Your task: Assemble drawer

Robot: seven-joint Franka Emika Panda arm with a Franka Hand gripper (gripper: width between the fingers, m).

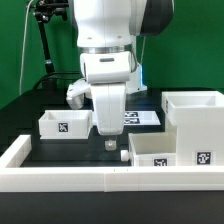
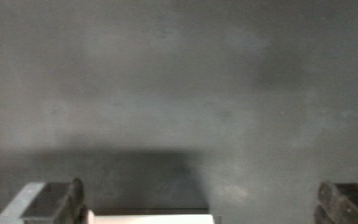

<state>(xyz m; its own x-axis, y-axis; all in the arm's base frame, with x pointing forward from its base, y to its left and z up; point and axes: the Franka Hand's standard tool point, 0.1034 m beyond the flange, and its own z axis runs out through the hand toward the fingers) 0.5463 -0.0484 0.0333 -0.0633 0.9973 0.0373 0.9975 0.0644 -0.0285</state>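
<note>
Two shallow white plastic trays, rear tray and front tray, flank the end effector, spread wide and empty over the dark tabletop; the tall white boxy housing stands at the exterior view's right.

The table is being watched from beyond its border wall, facing the arm. Its top is also being viewed closely downward from the wrist.

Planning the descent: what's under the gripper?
Bare black table lies beneath the open gripper; the knob of the near tray sits just beside. A white sliver between the fingers is cropped, unidentifiable.
</note>
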